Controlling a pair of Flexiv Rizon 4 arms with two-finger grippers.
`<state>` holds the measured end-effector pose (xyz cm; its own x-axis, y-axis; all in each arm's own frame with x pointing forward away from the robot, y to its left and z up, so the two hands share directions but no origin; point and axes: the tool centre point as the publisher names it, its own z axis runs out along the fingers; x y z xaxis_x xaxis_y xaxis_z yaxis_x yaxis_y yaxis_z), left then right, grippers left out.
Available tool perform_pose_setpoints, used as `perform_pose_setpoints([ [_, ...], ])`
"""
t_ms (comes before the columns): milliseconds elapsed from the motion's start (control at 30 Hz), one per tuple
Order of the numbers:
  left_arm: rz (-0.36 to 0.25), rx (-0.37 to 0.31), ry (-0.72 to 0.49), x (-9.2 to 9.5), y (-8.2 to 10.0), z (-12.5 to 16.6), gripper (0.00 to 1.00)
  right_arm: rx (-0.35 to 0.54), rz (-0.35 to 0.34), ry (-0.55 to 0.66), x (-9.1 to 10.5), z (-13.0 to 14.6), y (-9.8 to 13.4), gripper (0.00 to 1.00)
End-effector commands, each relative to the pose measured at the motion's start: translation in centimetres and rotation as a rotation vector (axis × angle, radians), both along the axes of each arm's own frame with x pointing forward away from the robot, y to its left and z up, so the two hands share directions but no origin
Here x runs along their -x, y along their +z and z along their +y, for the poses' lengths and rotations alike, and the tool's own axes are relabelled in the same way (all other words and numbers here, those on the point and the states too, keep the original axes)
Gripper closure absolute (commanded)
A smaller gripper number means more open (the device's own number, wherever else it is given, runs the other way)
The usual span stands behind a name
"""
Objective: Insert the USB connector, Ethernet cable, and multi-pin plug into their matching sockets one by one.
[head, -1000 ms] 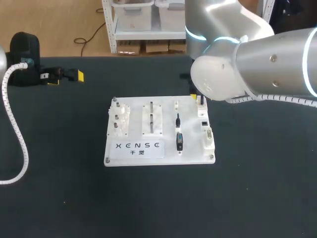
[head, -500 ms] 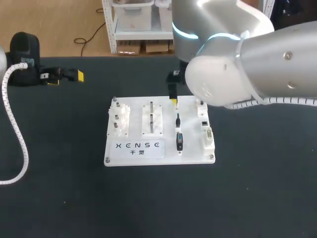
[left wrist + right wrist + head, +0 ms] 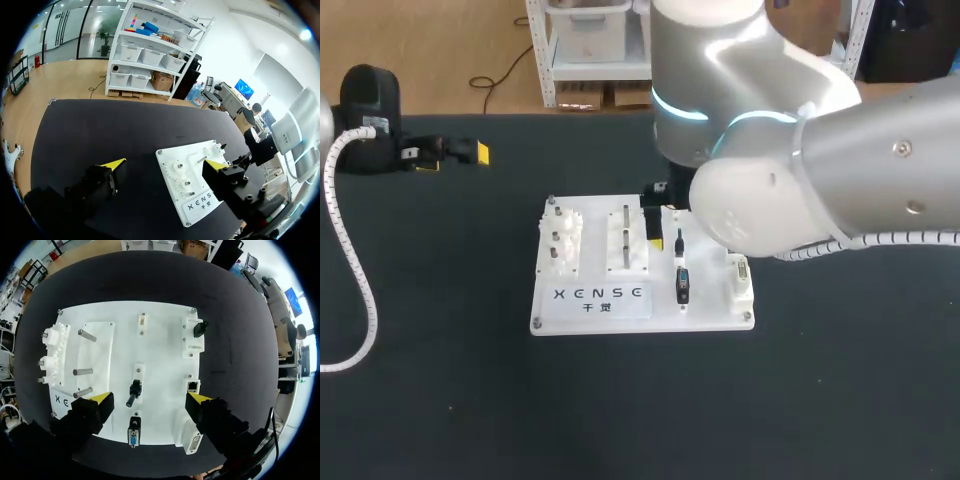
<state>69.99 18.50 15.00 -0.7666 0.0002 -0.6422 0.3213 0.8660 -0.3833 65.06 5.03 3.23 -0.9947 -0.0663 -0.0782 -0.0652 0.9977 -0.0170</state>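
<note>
Head camera first: white board (image 3: 595,300) flat on the dark table (image 3: 840,400), near its middle. Coming in from the right, the right arm (image 3: 840,170), spread over the board's right half and hiding part of it. Low over the board's middle, the right gripper (image 3: 656,238), one yellow tip showing, the other hidden under the arm. Just beside that tip, a small black connector (image 3: 679,241); nearer the front edge, the multi-pin plug (image 3: 682,286). Well apart from the board, near the table's far left, the left gripper (image 3: 455,157), holding nothing.

Left wrist next: left gripper (image 3: 165,164) spread wide, nothing between its fingers, with the board (image 3: 192,200) ahead of one finger.

Right wrist last: right gripper (image 3: 150,399) facing straight down on the board (image 3: 160,340), fingers far apart, gripping nothing. Between them, touching neither, the small black connector (image 3: 134,390). Closer to the wrist, the multi-pin plug (image 3: 133,432). Just ahead of one fingertip, the Ethernet socket (image 3: 193,386). Farther ahead, a second black connector (image 3: 199,329) seated in a white block. Beside the other finger, metal pegs (image 3: 82,372) and white gears (image 3: 52,347).
</note>
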Motion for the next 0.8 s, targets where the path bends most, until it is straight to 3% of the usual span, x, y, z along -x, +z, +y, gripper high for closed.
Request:
perform_pose_setpoints([
  [33,0.0,0.0,0.0,0.0,0.0,0.0,0.0,0.009,-0.002,-0.003,-0.1,0.4,-0.8,0.28],
  [333,0.0,0.0,0.0,0.0,0.0,0.0,0.0,0.023,-0.004,-0.054,-0.7,1.0,-2.2,0.31],
  [633,0.0,0.0,0.0,0.0,0.0,0.0,0.0,0.033,-0.008,-0.077,-1.6,1.4,-2.8,0.51],
  [800,0.0,0.0,0.0,0.0,0.0,0.0,0.0,0.032,-0.01,-0.088,-1.9,1.2,-2.7,0.55],
])
